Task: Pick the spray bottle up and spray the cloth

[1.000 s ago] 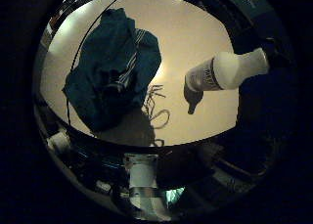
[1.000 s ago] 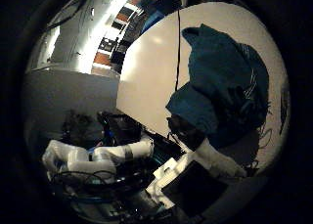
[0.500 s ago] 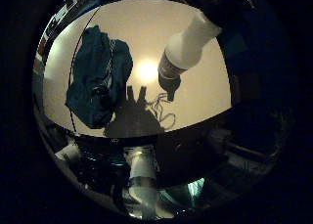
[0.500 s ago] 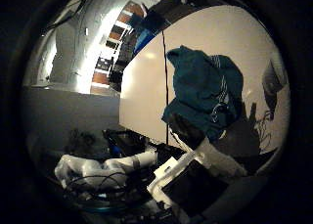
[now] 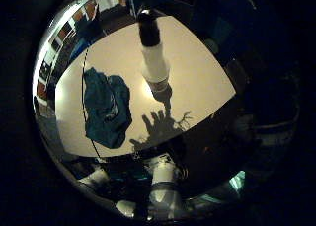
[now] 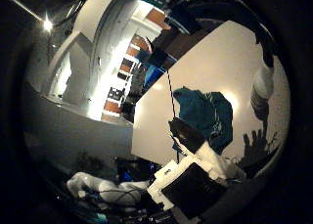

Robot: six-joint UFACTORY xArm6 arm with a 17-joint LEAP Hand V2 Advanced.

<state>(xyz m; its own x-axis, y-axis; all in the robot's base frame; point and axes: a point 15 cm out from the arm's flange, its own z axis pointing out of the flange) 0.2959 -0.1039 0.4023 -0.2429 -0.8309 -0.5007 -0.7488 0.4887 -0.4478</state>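
A white spray bottle (image 5: 151, 56) with a black top stands on the pale table (image 5: 200, 80). A crumpled teal cloth (image 5: 107, 108) lies on the table beside it, a short way from the bottle. My hand is well above the table; its shadow (image 5: 163, 122) with spread fingers falls to the right of the cloth, nearer than the bottle. In the right thumb side palm view, a black and white part of the hand (image 6: 201, 154) reaches in over the cloth (image 6: 203, 112), and the bottle (image 6: 262, 82) shows beyond. The hand holds nothing.
The table's near edge (image 5: 188, 147) runs under the hand's shadow, with the white arm (image 5: 163, 187) below it. A dark line (image 6: 170, 92) runs across the table to the cloth. Bright shelves and room fittings (image 6: 122, 72) lie beyond the table's far side.
The whole picture has shifted and the table looks smaller: the camera has moved up and away from the table. Bottle and cloth keep their places on it.
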